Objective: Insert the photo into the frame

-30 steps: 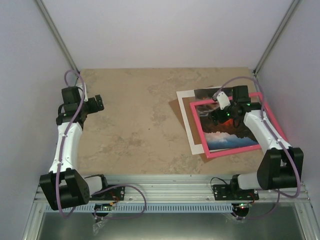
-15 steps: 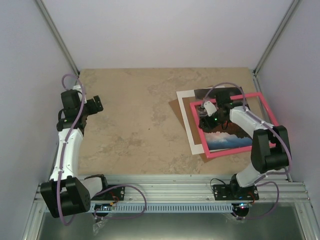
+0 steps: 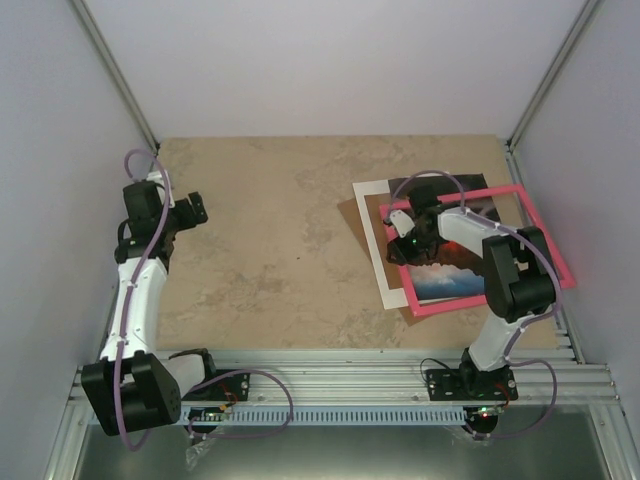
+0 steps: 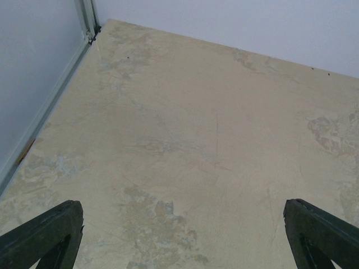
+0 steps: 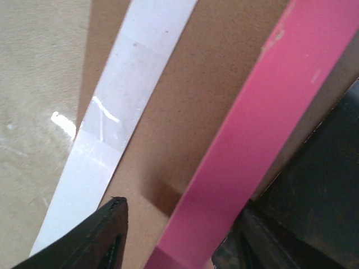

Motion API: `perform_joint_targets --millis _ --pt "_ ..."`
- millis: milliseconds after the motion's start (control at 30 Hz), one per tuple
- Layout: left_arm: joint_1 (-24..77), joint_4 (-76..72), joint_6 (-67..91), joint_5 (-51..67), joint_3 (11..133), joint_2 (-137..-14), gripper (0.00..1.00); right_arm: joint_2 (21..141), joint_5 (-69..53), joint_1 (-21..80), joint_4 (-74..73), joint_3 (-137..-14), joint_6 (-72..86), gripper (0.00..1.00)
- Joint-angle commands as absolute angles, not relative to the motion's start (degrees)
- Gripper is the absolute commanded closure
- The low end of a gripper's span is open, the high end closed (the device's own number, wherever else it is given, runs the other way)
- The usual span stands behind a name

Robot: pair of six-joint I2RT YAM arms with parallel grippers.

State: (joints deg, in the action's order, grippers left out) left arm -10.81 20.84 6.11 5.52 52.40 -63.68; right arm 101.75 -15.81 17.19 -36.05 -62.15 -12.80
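The right end effector [image 5: 180, 221] is straddling the left rail of the pink frame [image 5: 280, 112], its jaws apart and gripping nothing. The frame is lying over the photo [image 3: 455, 285], the brown backing board [image 5: 196, 112] and the white mat [image 5: 123, 101] on the surface's [image 3: 270, 230] right side. Well apart, the left end effector [image 4: 180, 210] is hanging wide open and empty above the left side.

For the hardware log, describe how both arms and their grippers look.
Both the left arm and the right arm have white rounded links between chunky black joints, on black bases. A lilac cable loops along each. The left gripper and right gripper are black, with dark wedge-shaped fingers. A small green light glows near the right one.
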Motion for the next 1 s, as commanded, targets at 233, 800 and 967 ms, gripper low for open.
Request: perform_joint_targets --millis 233,800,967 --pt "-10.61 19.04 7.08 4.83 51.41 -63.13 0.0 101.67 -9.17 18.81 -31.49 -59.58 -8.56 0.66" --pt "-10.61 21.25 3.23 12.62 54.65 -62.83 0.01 81.7 -7.49 16.1 -41.29 -63.67 -12.47 1.0" --pt "-10.63 21.25 0.18 16.07 56.82 -61.71 0.01 74.76 -10.06 16.08 -45.52 -70.46 -18.93 1.0"
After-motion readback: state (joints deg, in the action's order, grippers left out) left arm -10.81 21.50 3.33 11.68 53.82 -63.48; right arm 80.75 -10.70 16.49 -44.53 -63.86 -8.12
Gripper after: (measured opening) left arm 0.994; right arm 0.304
